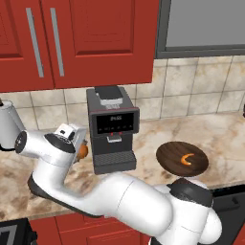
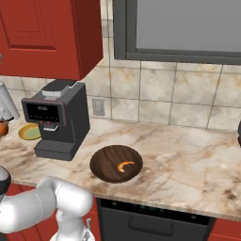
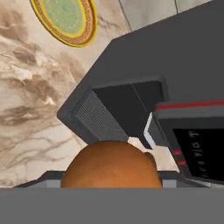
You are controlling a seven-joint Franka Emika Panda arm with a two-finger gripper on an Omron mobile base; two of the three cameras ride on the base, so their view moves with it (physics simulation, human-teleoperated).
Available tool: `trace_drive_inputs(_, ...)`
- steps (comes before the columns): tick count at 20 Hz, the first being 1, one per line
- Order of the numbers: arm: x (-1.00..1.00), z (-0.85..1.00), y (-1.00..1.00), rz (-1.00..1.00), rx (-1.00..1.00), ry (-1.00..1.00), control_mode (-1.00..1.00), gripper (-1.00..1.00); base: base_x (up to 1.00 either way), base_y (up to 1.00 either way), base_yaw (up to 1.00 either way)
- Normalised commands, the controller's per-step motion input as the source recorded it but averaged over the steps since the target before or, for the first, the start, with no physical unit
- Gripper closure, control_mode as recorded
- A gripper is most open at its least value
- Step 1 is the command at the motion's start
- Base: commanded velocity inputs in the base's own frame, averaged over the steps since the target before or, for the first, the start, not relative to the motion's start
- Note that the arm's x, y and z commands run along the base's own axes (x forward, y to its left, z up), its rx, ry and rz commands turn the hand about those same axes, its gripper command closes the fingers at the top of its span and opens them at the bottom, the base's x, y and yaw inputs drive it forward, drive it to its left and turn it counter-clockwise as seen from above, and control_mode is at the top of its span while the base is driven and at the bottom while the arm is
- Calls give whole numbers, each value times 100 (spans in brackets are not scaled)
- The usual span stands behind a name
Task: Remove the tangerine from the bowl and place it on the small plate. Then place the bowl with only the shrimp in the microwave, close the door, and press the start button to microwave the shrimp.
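left base view, left to right: our arm reaches across the lower frame to the left, and the hand [image 1: 79,148] sits at centre left, just left of the black coffee machine [image 1: 112,127]. an orange ball, the tangerine [image 1: 83,151], shows at the hand, tucked against its underside. in the hand view the tangerine [image 3: 110,165] sits large at bottom centre, right where the fingers would rise, so we read the hand as gripping the tangerine; the finger tips themselves are hidden behind the fruit.

upper left of the hand view: the small plate [image 3: 65,19], yellow rim and pale green centre, lying on the marbled worktop [image 3: 30,109], well apart from the tangerine in that frame. the coffee machine's drip tray and front panel take the right half of that view.

right base view, far left edge: a small orange shape [image 2: 3,127], likely the tangerine, above the worktop, with the small plate [image 2: 29,132] just right of it and partly behind the coffee machine [image 2: 59,122].

further right in both base views: the bowl [image 1: 182,157], dark wood, rests on the worktop [image 1: 225,139] near its front edge, right of the coffee machine. the shrimp [image 1: 187,158] lies alone inside it, a thin orange crescent. in the right base view the bowl [image 2: 108,167] is at lower centre, the shrimp [image 2: 124,165] right of its middle.

red cabinets [image 1: 76,38] fill the upper left of the left base view.
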Motion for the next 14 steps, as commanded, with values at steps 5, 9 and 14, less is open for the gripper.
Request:
trace_drive_inputs(5, 48, -37, 41, 0, -11, 11, -100, 100, 0, 0, 0)
trace_drive_inputs(9, 61, -16, 16, 0, -1, 15, -100, 100, 0, 0, 0)
trace_drive_inputs(14, 59, -32, 4, 0, 0, 17, -100, 100, 0, 0, 0)
